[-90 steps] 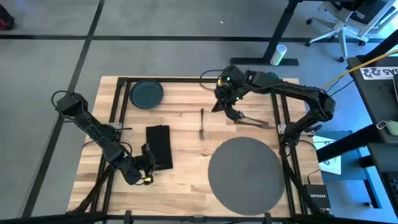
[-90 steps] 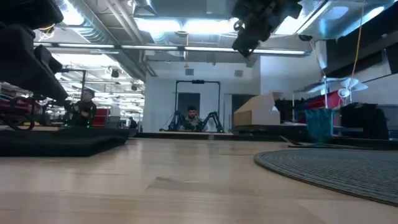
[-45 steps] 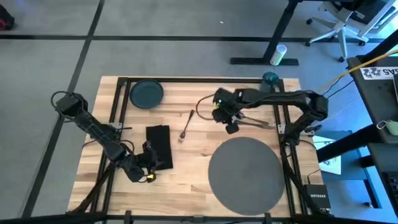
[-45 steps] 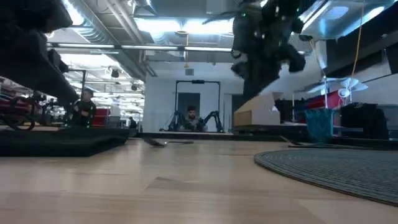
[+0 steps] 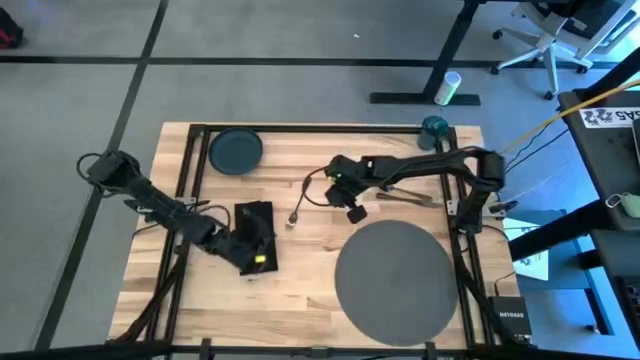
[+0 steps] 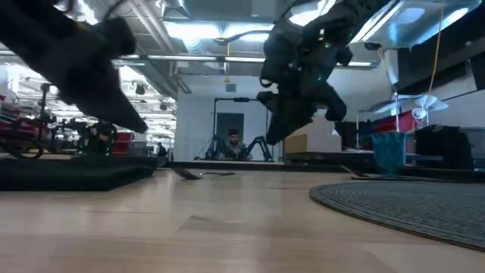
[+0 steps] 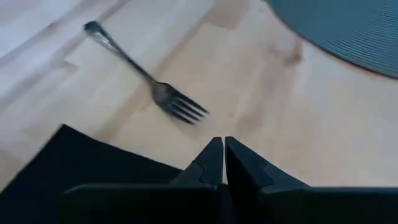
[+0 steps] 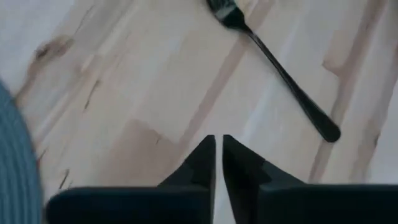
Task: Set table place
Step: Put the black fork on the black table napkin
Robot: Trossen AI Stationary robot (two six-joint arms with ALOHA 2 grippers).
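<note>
Metal fork (image 5: 297,204) lies flat on pale wood bench (image 5: 310,270), just ahead of right end effector (image 5: 353,212), fingers closed, empty. Left end effector (image 5: 262,258), also closed, over black rectangular napkin (image 5: 252,224). Advice: open, straddle handle crosswise, pinch low.

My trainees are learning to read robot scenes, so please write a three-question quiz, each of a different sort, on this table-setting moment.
1. True or false: the fork lies on the placemat.
2. Which tool hovers over the black napkin? A) left tool B) right tool
3. Fill in: the dark plate sits near the table's far ____ corner in the high view.

Key: 1 false, it lies on bare wood. 2 A. 3 left.
</note>
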